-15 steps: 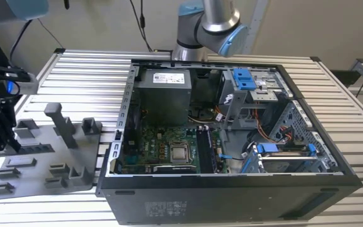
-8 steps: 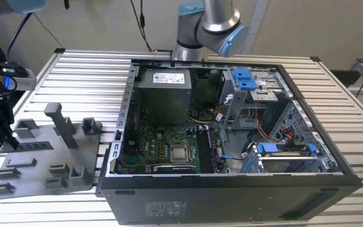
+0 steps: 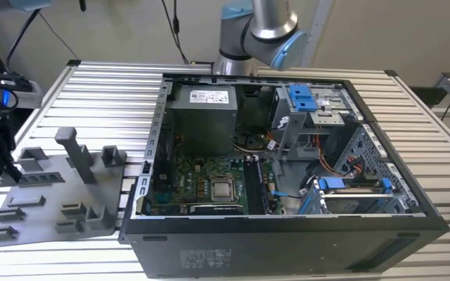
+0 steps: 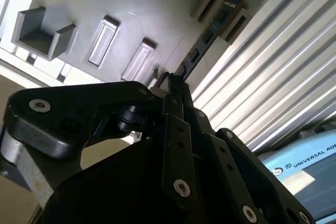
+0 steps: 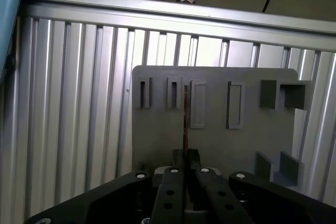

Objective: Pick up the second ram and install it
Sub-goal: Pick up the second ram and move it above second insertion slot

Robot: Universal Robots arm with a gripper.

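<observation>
1. One black gripper [image 3: 7,174] hangs at the far left edge of the exterior view, low over the grey fixture plate [image 3: 49,219] in the lower left of the frame.
2. Its two fingers are drawn narrow, with only a slim gap between them. In both wrist views the tips [image 5: 186,156] [image 4: 172,83] pinch one end of the second ram [image 5: 185,124].
3. The second ram [image 3: 41,178] is held in the fingertips above the left part of the plate, with its row of dark chips facing the exterior camera.
4. In the first wrist view the stick shows edge-on as a thin dark line running from the fingertips across the plate [image 5: 215,145], between rectangular slots.
5. In the second wrist view the bluish board [image 4: 210,30] runs from the fingertips to a pair of grey blocks, and its far end shows between them, above the plate [image 4: 131,3].
6. A tall grey post [image 3: 72,149] rises from the plate, right of the stick in the exterior view.
7. The plate rests on a ribbed aluminium table [image 3: 108,99], just left of an open computer case [image 3: 287,246] that takes up the middle and right of the frame.
8. Inside the case, the motherboard [image 3: 201,187] lies at lower centre and a grey power supply [image 3: 201,111] above it.
9. The arm's [image 3: 260,29] silver and blue joint stands at top centre, behind the case.
</observation>
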